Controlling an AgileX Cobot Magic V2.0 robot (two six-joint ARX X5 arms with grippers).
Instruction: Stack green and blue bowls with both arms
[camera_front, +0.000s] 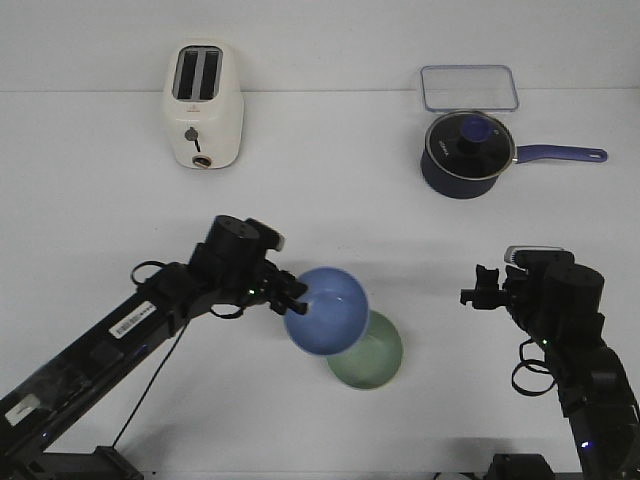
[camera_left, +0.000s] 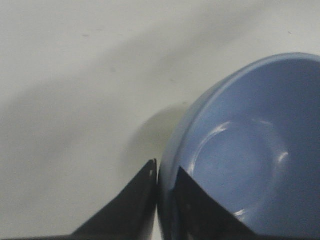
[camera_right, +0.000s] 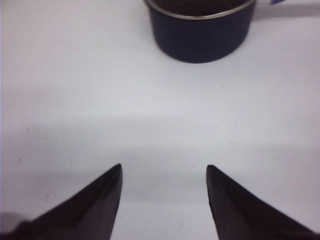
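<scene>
My left gripper (camera_front: 292, 297) is shut on the rim of the blue bowl (camera_front: 328, 310), one finger inside and one outside. It holds the bowl tilted above the table, partly over the green bowl (camera_front: 375, 357), which sits on the table with its far-left part hidden by the blue one. In the left wrist view the blue bowl (camera_left: 245, 150) fills one side and the gripper (camera_left: 166, 170) pinches its rim. My right gripper (camera_front: 478, 288) is open and empty, raised to the right of both bowls; in the right wrist view the gripper (camera_right: 164, 172) has only bare table between its fingers.
A dark blue saucepan (camera_front: 462, 155) with a glass lid and long handle stands at the back right, also in the right wrist view (camera_right: 200, 27). A clear lidded container (camera_front: 468, 87) lies behind it. A cream toaster (camera_front: 203, 105) stands at the back left.
</scene>
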